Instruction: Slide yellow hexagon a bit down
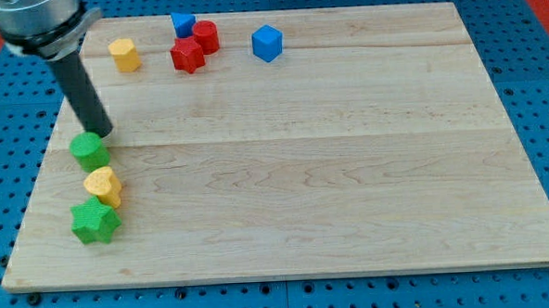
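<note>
The yellow hexagon [123, 55] sits near the board's top left. My tip [101, 133] rests on the board well below it, a little to its left, just above the green block [90, 151]. The dark rod slants up to the view's top-left corner. The tip is apart from the yellow hexagon.
A yellow heart-like block [102, 187] and a green star [95, 221] lie below the green block near the left edge. At the top sit a small blue block [183, 25], a red cylinder [205, 36], a red star [187, 56] and a blue cube [266, 43]. The wooden board [349, 169] lies on a blue pegboard.
</note>
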Controlling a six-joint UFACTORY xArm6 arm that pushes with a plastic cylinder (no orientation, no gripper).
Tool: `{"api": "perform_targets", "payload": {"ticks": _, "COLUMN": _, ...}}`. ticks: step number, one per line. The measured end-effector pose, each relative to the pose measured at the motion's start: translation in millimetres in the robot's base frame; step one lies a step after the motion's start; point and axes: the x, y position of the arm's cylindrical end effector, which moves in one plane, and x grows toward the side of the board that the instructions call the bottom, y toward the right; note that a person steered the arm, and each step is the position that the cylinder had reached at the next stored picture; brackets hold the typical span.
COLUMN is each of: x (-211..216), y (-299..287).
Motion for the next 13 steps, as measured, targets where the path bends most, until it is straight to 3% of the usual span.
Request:
{"api": "perform_targets", "payload": {"ticks": 3, "x": 36.4, "y": -26.2}}
{"api": "perform_targets", "payload": {"ticks": 5, "x": -59.2, "y": 2.3}}
{"api": "perform_targets", "payload": {"ticks": 6, "x": -78.2, "y": 55.4}}
{"api": "perform_targets", "payload": {"ticks": 8, "x": -176.0, "y": 58.7}}
{"api": "perform_targets", "payload": {"ticks": 9, "x": -201.1, "y": -5.0}}
{"api": "perform_targets", "payload": {"ticks": 10, "x": -135.5, "y": -27.5}}
{"api": "perform_targets", "payload": {"ticks": 11, "x": -131.4, "y": -33.9}}
{"api": "perform_targets", "payload": {"ticks": 12, "x": -181.8, "y": -40.8}}
{"api": "perform_targets", "payload": {"ticks": 13, "x": -182.2, "y": 5.0}}
